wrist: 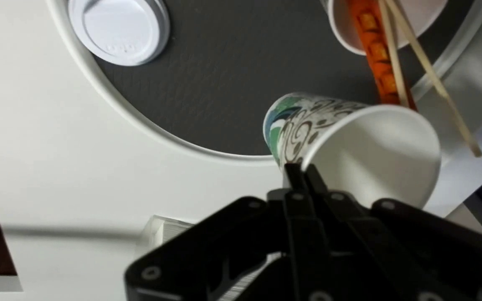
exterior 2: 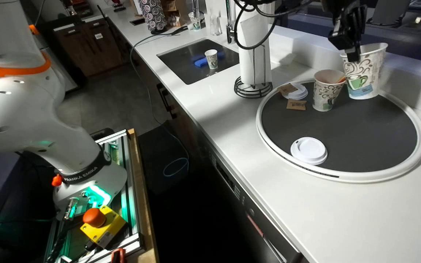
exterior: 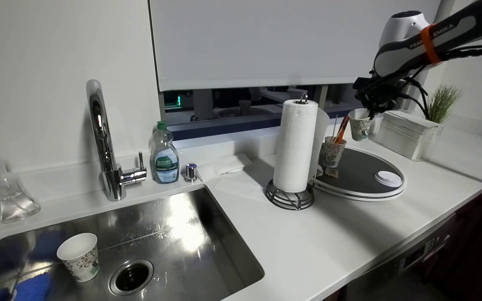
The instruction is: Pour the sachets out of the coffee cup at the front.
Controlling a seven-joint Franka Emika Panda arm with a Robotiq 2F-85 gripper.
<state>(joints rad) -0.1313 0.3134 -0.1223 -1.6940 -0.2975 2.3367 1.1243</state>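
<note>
Tool [wrist: 302, 170] clenched on 1 coffee cup [exterior 2: 365, 73], 2 sachets [exterior 2: 296, 105] outside it

Tool pinches the cup's rim. Cup is patterned paper, mouth up, held clear over the round tray [exterior 2: 360, 135]; white inner wall shows in wrist view.

On the tray: 1 more paper cup [exterior 2: 326, 91] standing near it, with 1 orange strip [wrist: 373, 52] and 2 wooden sticks [wrist: 434, 75] inside; 2 white lids [exterior 2: 308, 150], well apart. Sachets: 1 flat on the tray, 1 resting partly on a lid.

Elsewhere on the bench [exterior: 308, 251]: 1 towel roll [exterior: 294, 146] on its stand [exterior: 291, 201], 1 napkin stack [exterior: 408, 129], 1 dish soap bottle [exterior: 165, 161]. Sink [exterior: 191, 267]: 1 third cup [exterior: 81, 261], standing just beside the drain [exterior: 131, 276].
</note>
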